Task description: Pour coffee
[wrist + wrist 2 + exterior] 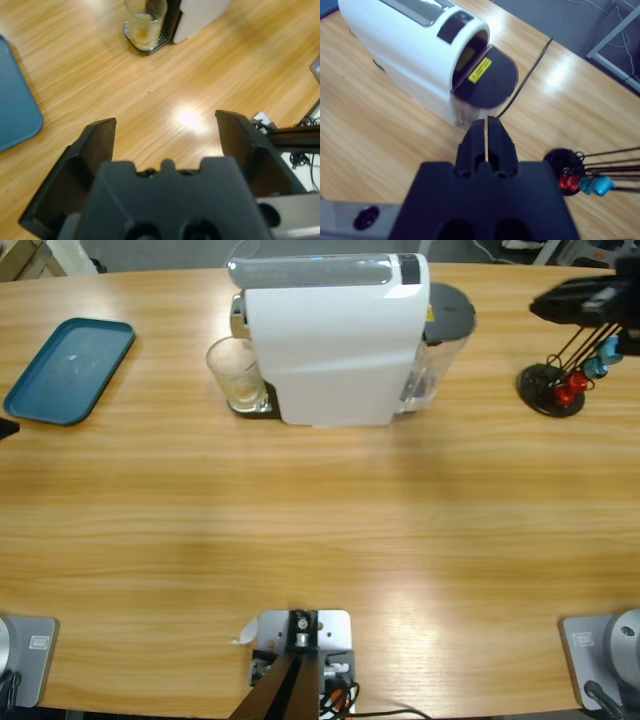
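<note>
Nearby, a blue tray (68,370) and capsule stand (552,388) flank the coffee machine (335,340) — left end effector (165,135) spread, right end effector (485,131) pressed together.

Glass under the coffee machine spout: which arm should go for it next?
Left, probably. Its hand is open and faces the glass across bare table. The right hand is shut, to the right of the coffee machine near the capsule stand.

A glass (237,374) stands left of the coffee machine (335,340), tray (70,370) further left
</note>
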`<state>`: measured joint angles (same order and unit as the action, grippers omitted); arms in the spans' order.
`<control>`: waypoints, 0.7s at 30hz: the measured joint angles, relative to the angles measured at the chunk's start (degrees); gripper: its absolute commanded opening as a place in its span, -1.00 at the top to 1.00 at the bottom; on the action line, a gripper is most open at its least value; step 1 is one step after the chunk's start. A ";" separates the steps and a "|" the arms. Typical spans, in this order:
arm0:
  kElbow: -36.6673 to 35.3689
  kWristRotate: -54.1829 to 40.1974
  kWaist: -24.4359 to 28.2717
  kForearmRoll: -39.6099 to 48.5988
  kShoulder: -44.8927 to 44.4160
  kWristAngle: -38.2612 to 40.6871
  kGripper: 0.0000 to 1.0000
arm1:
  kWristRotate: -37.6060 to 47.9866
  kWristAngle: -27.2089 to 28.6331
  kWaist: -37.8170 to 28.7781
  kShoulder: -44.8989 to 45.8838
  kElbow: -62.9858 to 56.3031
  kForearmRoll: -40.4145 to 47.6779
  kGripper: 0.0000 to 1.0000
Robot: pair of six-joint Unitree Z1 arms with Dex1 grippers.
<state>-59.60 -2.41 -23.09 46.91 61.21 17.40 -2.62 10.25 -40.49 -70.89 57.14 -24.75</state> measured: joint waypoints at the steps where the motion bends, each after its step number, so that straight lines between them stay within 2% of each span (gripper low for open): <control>1: 0.00 0.40 0.74 0.00 0.06 0.00 -0.66 | -0.60 -0.09 0.44 -1.11 1.22 -0.18 1.00; 6: 0.00 1.47 3.15 0.01 0.07 0.00 -0.65 | -3.18 -2.15 3.51 -5.87 9.37 -3.36 1.00; 12: -0.01 2.27 3.65 0.02 0.98 0.00 -0.63 | -4.14 -4.68 7.02 -13.10 21.22 -10.42 1.00; 21: 1.08 3.78 3.68 -1.49 2.83 0.01 -0.63 | -5.04 -5.55 7.39 -21.75 26.74 -13.45 1.00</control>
<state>-58.52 1.38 -19.42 45.42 64.04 17.41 -7.66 4.70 -33.10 -92.64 83.89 -38.21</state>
